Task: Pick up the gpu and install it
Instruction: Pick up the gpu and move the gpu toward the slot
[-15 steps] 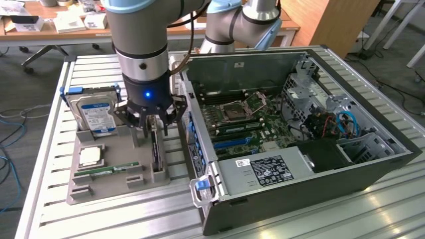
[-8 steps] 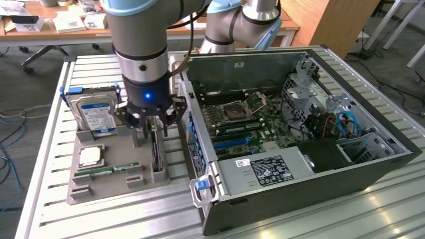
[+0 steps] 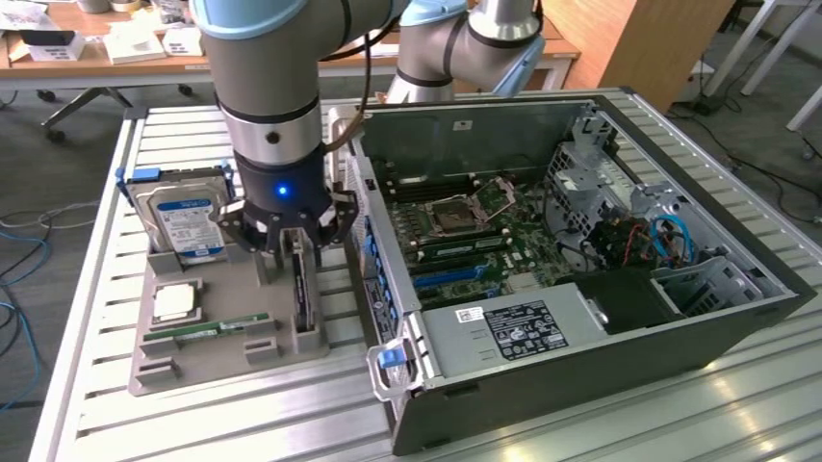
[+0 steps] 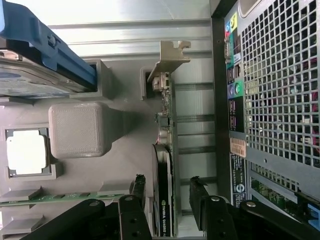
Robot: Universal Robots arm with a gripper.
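The gpu (image 3: 303, 296) stands on its long edge in a slot at the right side of a grey holder tray (image 3: 192, 364), beside the open computer case (image 3: 578, 241). In the wrist view the gpu (image 4: 164, 175) shows as a thin black card with its metal bracket (image 4: 169, 57) at the far end. My gripper (image 3: 295, 258) hangs straight down over the card. The gripper (image 4: 169, 192) is open, one black finger (image 4: 140, 186) on each side of the card with small gaps, not touching it.
On the tray also sit a silver hard drive (image 3: 187, 217) in a blue frame, a CPU (image 3: 176, 301) and a green RAM stick (image 3: 212, 327). The case's motherboard (image 3: 469, 236) lies exposed, with blue slots (image 3: 449, 274). The case's back panel (image 4: 280, 100) is close beside the card.
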